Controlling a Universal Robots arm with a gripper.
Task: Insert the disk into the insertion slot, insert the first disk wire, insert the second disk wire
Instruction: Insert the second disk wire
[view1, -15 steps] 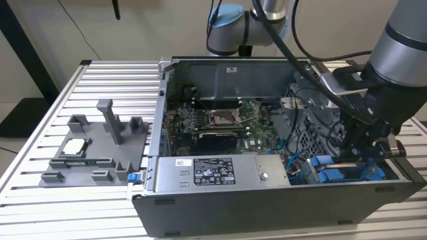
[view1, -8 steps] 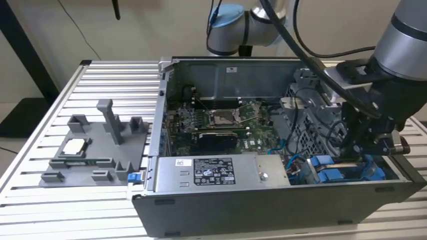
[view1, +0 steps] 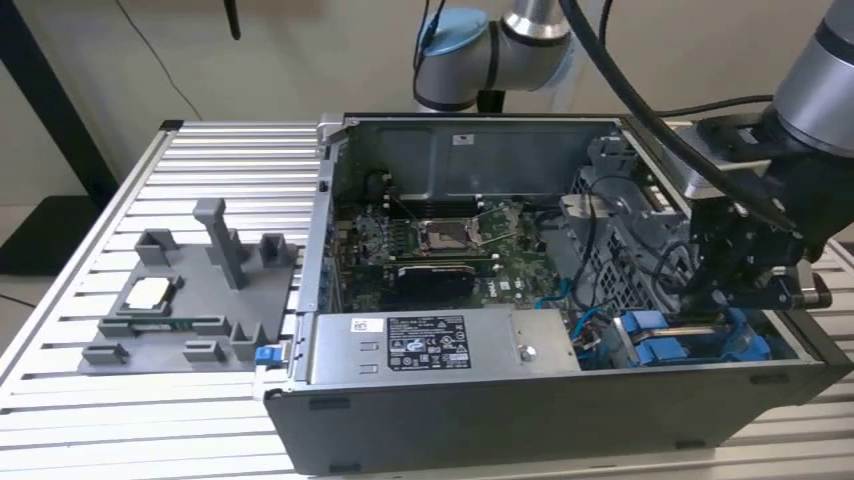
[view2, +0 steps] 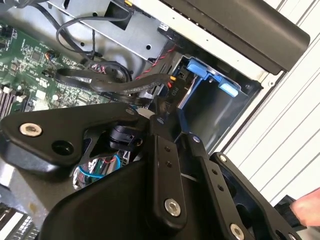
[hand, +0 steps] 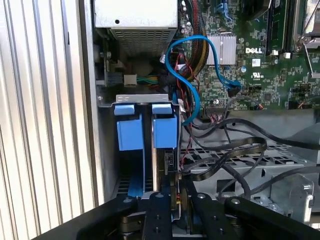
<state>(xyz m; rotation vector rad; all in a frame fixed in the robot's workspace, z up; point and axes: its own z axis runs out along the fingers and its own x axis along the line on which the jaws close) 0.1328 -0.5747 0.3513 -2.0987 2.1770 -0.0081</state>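
while the disk (hand: 165, 131) sits upright in its blue carrier in the drive bay at the case's near right corner in the exterior view, i hold the gripper (hand: 175, 200) right over it.
i judge it stiff, fairly heavy and shock-sensitive, best taken by the blue frame, not the label. the gripper is slightly open; black cables (hand: 235, 150) and its own body hide the disk's connector end.

— Where's the disk (hand: 165, 131)?
— Standing on edge in its bright blue carrier, down in the case's drive bay, at the exterior view's four o'clock (view1: 663, 350).
— Its label?
— Hidden.
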